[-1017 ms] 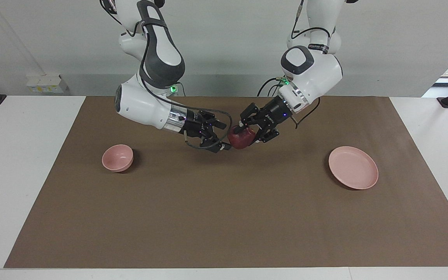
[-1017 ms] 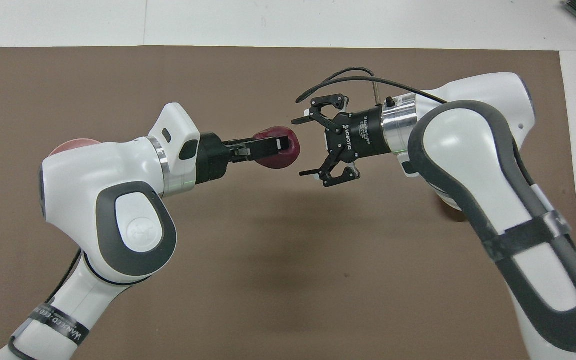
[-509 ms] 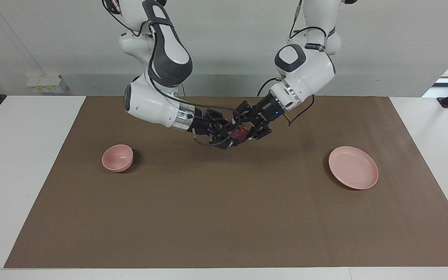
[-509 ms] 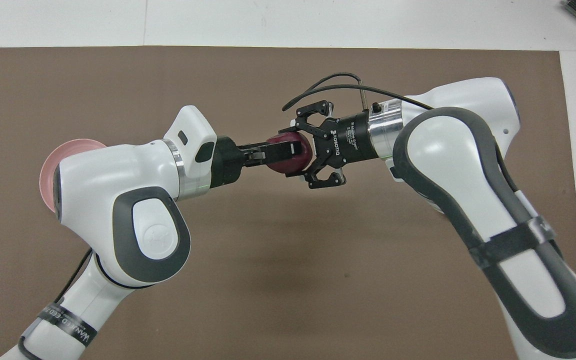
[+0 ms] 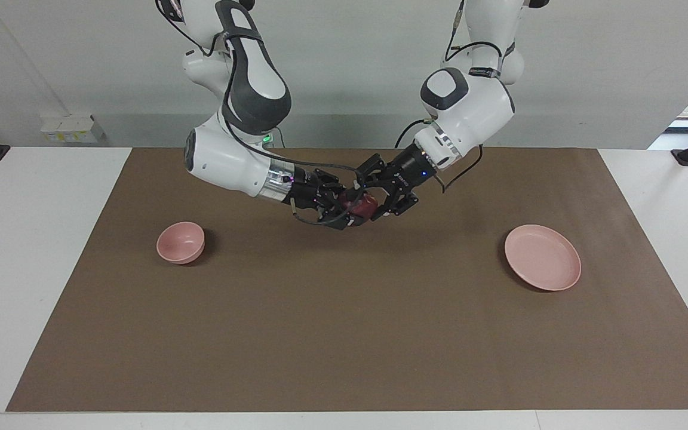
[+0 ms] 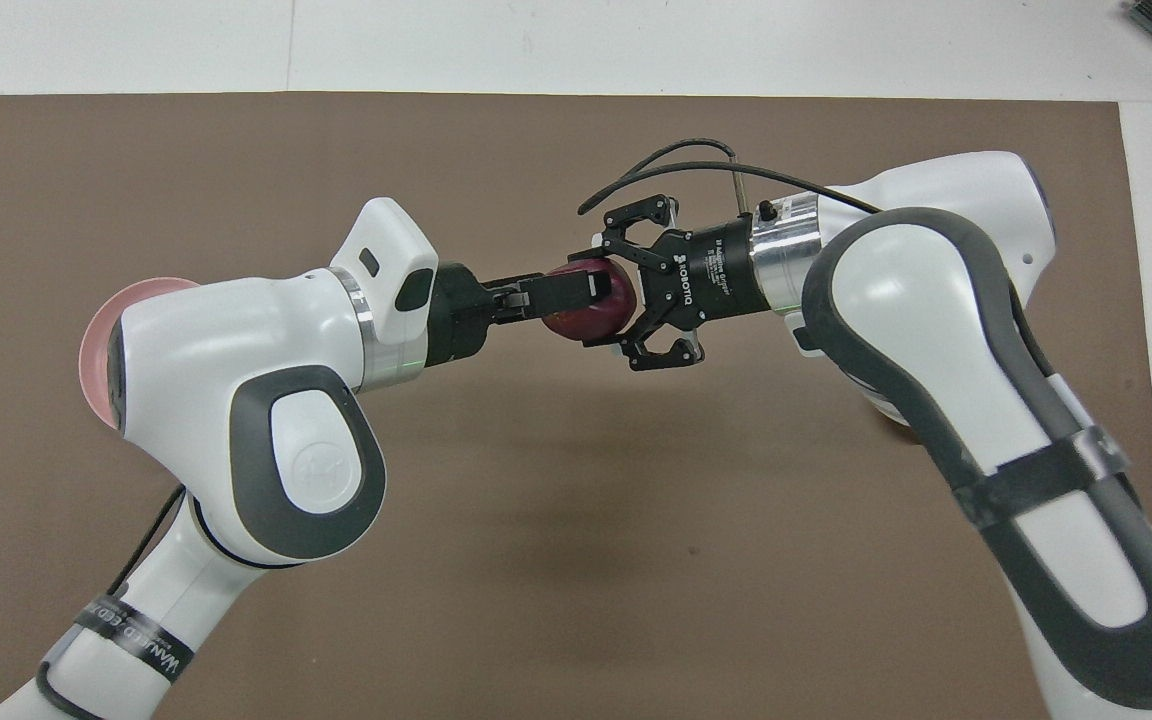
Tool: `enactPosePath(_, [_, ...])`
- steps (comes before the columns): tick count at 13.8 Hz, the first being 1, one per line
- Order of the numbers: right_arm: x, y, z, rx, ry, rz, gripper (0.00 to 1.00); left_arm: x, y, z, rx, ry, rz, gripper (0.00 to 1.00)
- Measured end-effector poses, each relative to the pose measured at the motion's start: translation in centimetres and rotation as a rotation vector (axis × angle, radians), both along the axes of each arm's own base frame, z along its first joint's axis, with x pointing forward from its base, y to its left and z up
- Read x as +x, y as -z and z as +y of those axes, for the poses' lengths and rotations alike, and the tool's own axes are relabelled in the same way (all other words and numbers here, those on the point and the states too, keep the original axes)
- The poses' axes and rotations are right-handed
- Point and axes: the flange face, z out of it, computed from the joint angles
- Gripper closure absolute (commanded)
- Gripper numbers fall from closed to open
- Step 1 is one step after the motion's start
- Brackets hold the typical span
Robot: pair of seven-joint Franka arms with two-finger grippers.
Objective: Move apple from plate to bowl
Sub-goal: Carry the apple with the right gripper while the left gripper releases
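The dark red apple [image 5: 361,206] hangs in the air over the middle of the brown mat [image 5: 344,334], between the two grippers. My left gripper [image 5: 369,203] is opening to let go of it; in the overhead view one finger lies across the top of the apple [image 6: 591,318]. My right gripper [image 5: 349,210] is closing, and its fingers reach along both sides of the apple [image 6: 598,295]. The pale pink plate [image 5: 542,257] lies bare toward the left arm's end; in the overhead view my left arm covers most of the plate [image 6: 94,340]. The small pink bowl [image 5: 181,242] stands toward the right arm's end.
The brown mat covers most of the white table [image 5: 33,251]. Both arms lean in over the mat's middle, toward the robots' side. A black cable [image 6: 656,165] loops over my right gripper's wrist.
My right gripper has moved in toward the apple, and its fingers are now closing on it. My left gripper, with the apple, has shifted slightly toward the right arm's end.
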Motion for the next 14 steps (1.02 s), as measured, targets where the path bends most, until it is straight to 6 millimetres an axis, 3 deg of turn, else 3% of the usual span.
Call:
enactPosePath(4, [0.6, 0.5, -2.4, -0.026, -0.038, -0.064, 1.0, 0.5, -0.6, 0.4, 0.074, 0.017, -0.042, 0.0])
enactPosePath(7, [1.2, 1.6, -5.5, -0.152, -0.142, -0.189, 1.0, 0.9, 0.0, 1.4, 0.157, 0.066, -0.051, 0.0])
enactPosePath(12, [1.7, 4.1, -12.3, -0.515, -0.6, -0.471, 1.0, 2.8, 1.8, 6.7, 0.433, 0.193, -0.06, 0.0])
enactPosePath(14, [1.8, 4.8, -16.1, -0.613, -0.777, -0.517, 1.0, 2.8, 2.6, 8.1, 0.543, 0.257, -0.044, 0.0])
